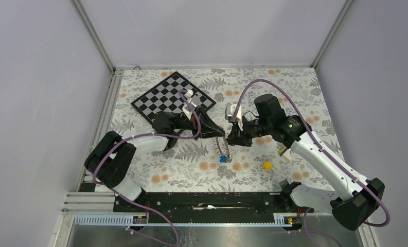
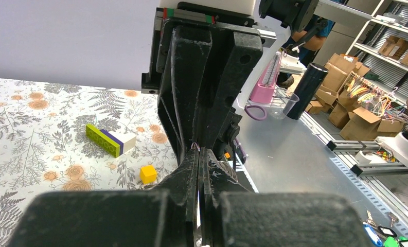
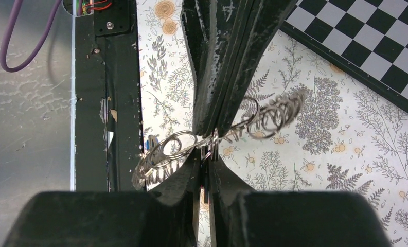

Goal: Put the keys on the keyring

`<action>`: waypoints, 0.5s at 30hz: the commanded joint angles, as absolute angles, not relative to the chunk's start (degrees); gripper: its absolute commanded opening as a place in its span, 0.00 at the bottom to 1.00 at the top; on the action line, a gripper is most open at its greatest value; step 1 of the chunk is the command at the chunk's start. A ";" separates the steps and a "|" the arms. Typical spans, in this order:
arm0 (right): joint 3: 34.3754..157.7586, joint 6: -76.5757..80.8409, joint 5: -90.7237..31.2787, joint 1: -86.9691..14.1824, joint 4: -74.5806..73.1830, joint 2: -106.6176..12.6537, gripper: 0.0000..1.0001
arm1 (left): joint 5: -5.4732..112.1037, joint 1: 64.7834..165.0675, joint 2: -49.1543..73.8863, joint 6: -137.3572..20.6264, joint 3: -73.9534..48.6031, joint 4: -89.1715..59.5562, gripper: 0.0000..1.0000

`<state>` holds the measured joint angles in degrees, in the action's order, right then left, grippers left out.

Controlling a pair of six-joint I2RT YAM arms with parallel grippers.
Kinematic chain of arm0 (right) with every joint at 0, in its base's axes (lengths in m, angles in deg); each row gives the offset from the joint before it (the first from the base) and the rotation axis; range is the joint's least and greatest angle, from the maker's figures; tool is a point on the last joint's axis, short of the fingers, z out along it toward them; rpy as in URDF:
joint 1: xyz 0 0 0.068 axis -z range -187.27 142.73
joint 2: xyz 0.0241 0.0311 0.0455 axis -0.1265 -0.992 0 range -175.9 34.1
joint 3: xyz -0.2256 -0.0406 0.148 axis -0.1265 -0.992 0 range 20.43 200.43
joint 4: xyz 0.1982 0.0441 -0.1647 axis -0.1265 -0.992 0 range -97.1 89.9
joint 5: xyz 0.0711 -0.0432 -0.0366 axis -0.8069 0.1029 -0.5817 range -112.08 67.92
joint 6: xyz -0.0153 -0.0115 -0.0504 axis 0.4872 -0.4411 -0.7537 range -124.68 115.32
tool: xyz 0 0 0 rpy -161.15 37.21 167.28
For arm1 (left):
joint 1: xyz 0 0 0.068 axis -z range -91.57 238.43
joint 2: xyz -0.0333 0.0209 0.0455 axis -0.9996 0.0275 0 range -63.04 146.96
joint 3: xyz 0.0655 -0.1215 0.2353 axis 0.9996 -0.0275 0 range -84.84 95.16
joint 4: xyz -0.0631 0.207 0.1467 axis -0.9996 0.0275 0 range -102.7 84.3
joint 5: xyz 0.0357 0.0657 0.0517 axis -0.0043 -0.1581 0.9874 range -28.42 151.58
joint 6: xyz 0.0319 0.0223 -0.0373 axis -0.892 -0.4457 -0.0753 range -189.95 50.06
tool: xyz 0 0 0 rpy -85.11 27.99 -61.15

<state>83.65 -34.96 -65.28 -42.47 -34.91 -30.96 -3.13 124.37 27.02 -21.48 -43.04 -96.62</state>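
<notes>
Left pincer (image 1: 222,136) and right pincer (image 1: 231,138) meet tip to tip over the counter (image 1: 304,92). The keyring (image 1: 224,150) hangs just under them, blue key (image 1: 223,159) at its bottom. Left wrist: clenched tips pinch a bit of the keyring (image 2: 195,146). Right wrist: clenched tips squeeze the keyring's (image 3: 273,113) middle.

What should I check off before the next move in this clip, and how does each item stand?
1. Right hand grips the keyring: ok, fingers closed on its coils.
2. Left hand holds the keyring too: ok, fingers shut with a thin wire loop at the tips.
3. Blue key threaded on the ring: cannot tell. It sits at the low end of the hanging ring in the top view.
4. Black key located: ok, visible in the bottom right corner of the left wrist view.
5. Yellow cube out of the way: ok, it lies apart on the table, to the right of the hands.
</notes>
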 commanded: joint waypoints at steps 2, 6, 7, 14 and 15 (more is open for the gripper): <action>83.28 -34.99 -65.30 -41.57 -33.62 -28.66 0.08 | -1.88 123.68 24.95 -22.13 -42.74 -103.85 0.00; 83.02 -35.10 -64.53 -41.41 -34.05 -28.38 0.04 | -2.12 123.59 25.14 -22.04 -42.53 -103.93 0.00; 82.97 -35.16 -64.31 -41.43 -34.19 -28.38 0.04 | -2.13 123.58 25.17 -22.11 -42.56 -103.93 0.00; 84.31 -35.27 -60.49 -41.47 -35.12 -28.72 0.02 | -2.83 123.49 25.17 -22.48 -42.92 -103.80 0.00; 85.01 -35.45 -59.49 -41.36 -35.75 -29.01 0.02 | -3.05 123.49 25.24 -22.44 -42.83 -103.76 0.00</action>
<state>83.30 -34.99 -63.64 -41.99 -34.91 -29.30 -3.15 123.78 27.02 -21.89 -43.09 -96.65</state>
